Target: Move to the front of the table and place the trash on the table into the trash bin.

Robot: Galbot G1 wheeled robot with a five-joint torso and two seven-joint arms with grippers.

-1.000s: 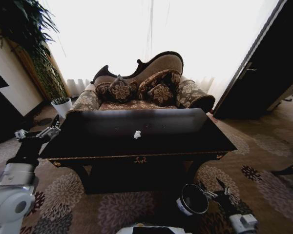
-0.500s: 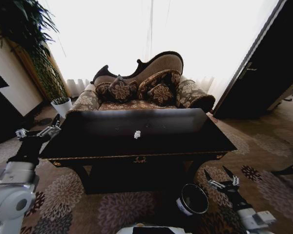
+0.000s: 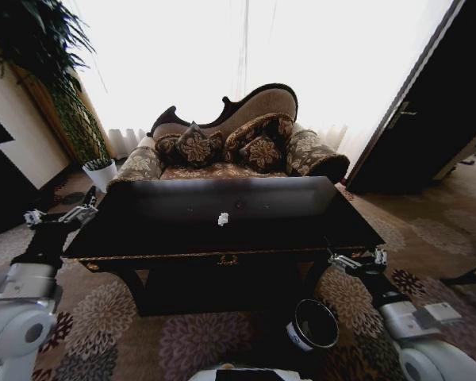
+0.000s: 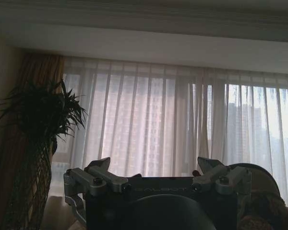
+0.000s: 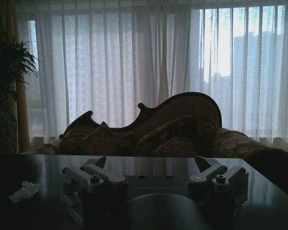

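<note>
a: what do i have in front of me?

b: the counter (image 3: 222, 230), glossy black, with the sofa (image 3: 230, 143) behind it. one white tissue (image 3: 223, 218) lies on the top near the middle, toward the front edge. from the right wrist i see the same tissue (image 5: 24, 190) lying on the dark top with the sofa (image 5: 149, 129) past it.

a: and the bin?

b: the bin (image 3: 312, 324) stands on the carpet (image 3: 111, 317) in front of the counter, below its front right part, mouth up.

a: where's my right gripper?

b: the right gripper (image 3: 354, 260) is raised at the counter's front right corner, level with the edge, above and just right of the bin. its jaws stand wide apart and hold nothing; the right wrist view shows the same gripper (image 5: 151, 165) spread wide.

a: left one?

b: the left gripper (image 3: 61, 216) hangs off the counter's left end, near the white plant pot (image 3: 101, 172). jaws wide too, nothing in them, and the left wrist view has that gripper (image 4: 153, 167) pointed at the curtains (image 4: 182, 120).
</note>
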